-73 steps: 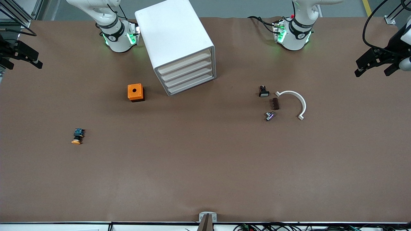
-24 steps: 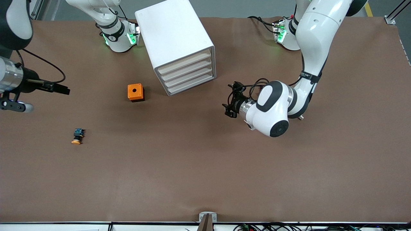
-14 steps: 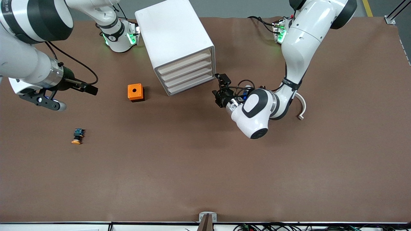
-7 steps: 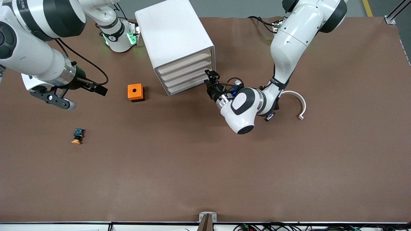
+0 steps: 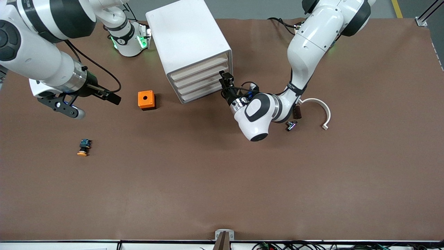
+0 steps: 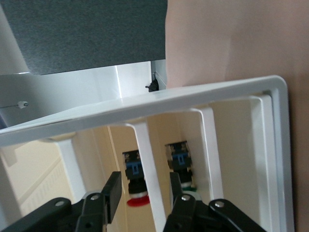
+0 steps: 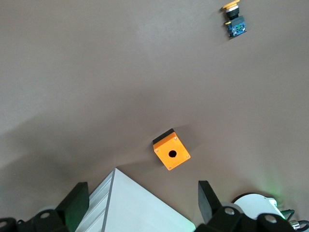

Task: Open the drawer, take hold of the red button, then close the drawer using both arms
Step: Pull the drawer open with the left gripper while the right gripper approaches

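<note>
The white cabinet stands near the arms' bases, and its four beige-fronted drawers all look pushed in. My left gripper is open at the drawer fronts, at the corner toward the left arm's end. In the left wrist view its fingers straddle a white bar of the cabinet front. The red-capped button shows inside a drawer between them. My right gripper is open and empty above the table beside the orange cube.
A green-capped button lies in the adjoining drawer. A yellow-capped button lies toward the right arm's end, nearer the camera. A white curved piece, a brown block and a small metal part lie by the left arm.
My left gripper has moved in across the table to the drawer fronts. My right gripper has swung in from the table's end toward the orange cube. Nothing on the table has moved.
</note>
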`<state>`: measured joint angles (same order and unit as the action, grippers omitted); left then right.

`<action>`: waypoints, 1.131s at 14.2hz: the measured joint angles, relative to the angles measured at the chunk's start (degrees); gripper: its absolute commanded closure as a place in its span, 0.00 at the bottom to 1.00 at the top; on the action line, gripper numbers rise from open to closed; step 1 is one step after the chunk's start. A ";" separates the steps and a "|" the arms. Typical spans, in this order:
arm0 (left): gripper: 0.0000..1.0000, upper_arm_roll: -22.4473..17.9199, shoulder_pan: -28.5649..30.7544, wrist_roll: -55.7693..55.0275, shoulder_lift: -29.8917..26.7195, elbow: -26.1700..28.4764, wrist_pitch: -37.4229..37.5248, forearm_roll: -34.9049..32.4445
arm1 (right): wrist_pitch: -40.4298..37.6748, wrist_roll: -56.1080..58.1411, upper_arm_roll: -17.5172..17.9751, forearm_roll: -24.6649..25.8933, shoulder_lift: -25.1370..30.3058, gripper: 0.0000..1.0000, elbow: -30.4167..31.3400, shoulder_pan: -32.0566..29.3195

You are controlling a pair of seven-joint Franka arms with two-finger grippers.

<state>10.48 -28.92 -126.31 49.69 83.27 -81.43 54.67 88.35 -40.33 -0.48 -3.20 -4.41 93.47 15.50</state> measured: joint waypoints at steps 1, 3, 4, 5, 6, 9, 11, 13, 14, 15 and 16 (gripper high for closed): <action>0.53 0.00 -0.38 -0.44 0.20 0.42 0.12 0.32 | 0.15 -0.93 0.00 0.00 0.00 0.00 -0.15 0.76; 0.53 0.00 -1.08 -1.48 0.35 1.45 0.32 1.31 | 0.63 -3.13 0.01 -0.02 -0.07 0.00 -0.41 1.98; 0.53 0.01 -1.50 -1.70 0.37 1.95 0.54 1.83 | 1.29 -3.62 0.01 -0.24 -0.18 0.00 -0.48 2.47; 0.56 0.02 -2.05 -1.79 0.38 2.44 0.79 2.26 | 1.82 -4.38 0.02 -0.84 -0.41 0.00 -0.51 3.06; 0.62 0.02 -2.61 -1.81 0.39 2.85 0.85 2.54 | 2.17 -5.78 0.01 -1.49 -0.76 0.00 -0.53 3.75; 0.86 0.02 -3.73 -1.87 0.41 3.65 0.86 2.72 | 2.80 -10.21 0.02 -2.00 -1.93 0.00 -0.74 6.79; 0.97 0.02 -3.79 -1.87 0.43 3.87 0.85 2.72 | 3.99 -11.99 0.03 -2.02 -2.84 0.00 -0.84 8.36; 0.98 -0.04 -3.76 -1.97 0.45 3.89 0.87 2.73 | 6.64 -13.54 0.02 -2.15 -3.94 0.00 -0.90 9.05; 0.98 -0.10 -3.68 -2.76 0.46 3.90 0.96 2.77 | 7.67 -14.17 -0.01 -2.20 -4.75 0.00 -0.92 9.70; 0.97 -0.11 -3.63 -2.91 0.46 3.92 0.97 2.77 | 9.06 -15.42 0.00 -2.21 -5.73 0.00 -0.92 10.73; 0.97 -0.12 -3.55 -2.93 0.46 3.91 0.97 2.77 | 10.72 -17.36 0.01 -2.21 -6.63 0.00 -0.93 11.83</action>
<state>10.35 -32.47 -129.25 50.15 87.18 -80.46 57.44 99.07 -57.70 -0.47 -5.41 -11.04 92.53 27.34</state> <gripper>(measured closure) 0.921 0.000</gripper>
